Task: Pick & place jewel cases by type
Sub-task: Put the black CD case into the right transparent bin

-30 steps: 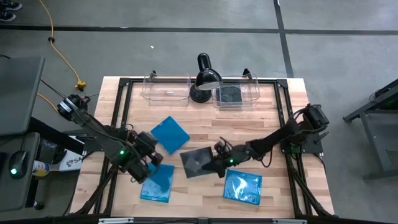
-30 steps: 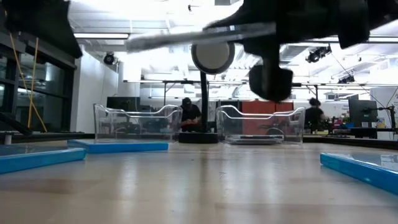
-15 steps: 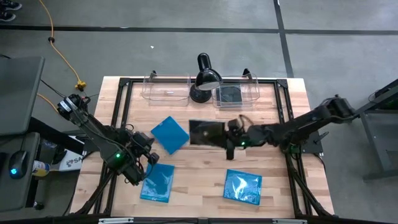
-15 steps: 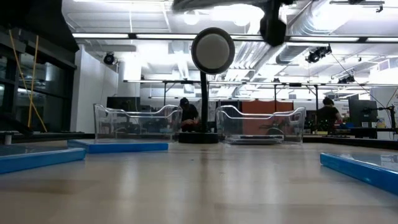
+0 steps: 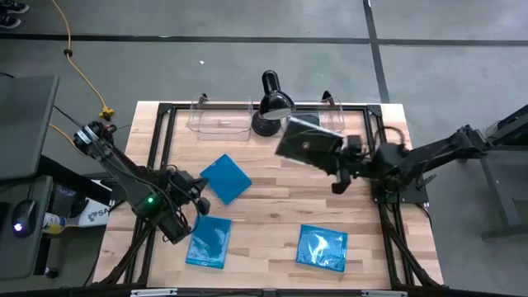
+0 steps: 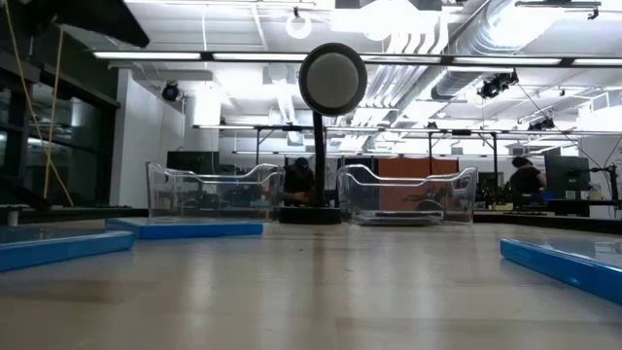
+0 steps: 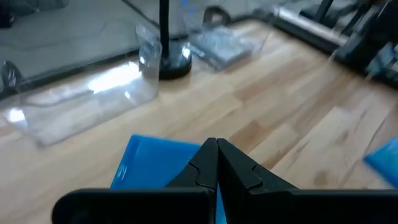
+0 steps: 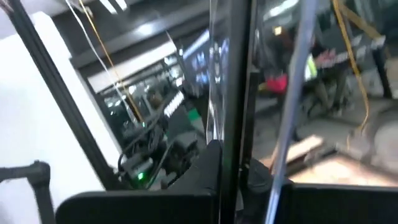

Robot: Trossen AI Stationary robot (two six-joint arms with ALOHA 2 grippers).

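Seen from above, a wooden table fills the middle of the view, with one dark robot arm entering from each side.

Nearest the front edge lie two bright blue jewel cases, flat on the wood: the front-left blue case and the front-right blue case, well apart from each other. The left gripper is raised well above the table, near the back edge of the front-left blue case. Its jaws are pressed fully together and hold nothing (the left wrist camera shows the two dark fingers meeting at a point above a blue case).

A little farther back, left of centre, a third blue case lies flat and turned at an angle.

Farther back again, right of centre, the right gripper holds a dark jewel case in the air, gripping it by its right edge with the jaws clamped on it. The case is lifted clear of the table and hangs partly over the right-hand clear bin. The right wrist camera shows the case edge-on between that arm's fingers.

Along the far edge stand two clear plastic bins side by side, the left bin and the right one, with a black desk lamp between them. Another dark case appears to lie in the right bin, mostly covered by the held one.
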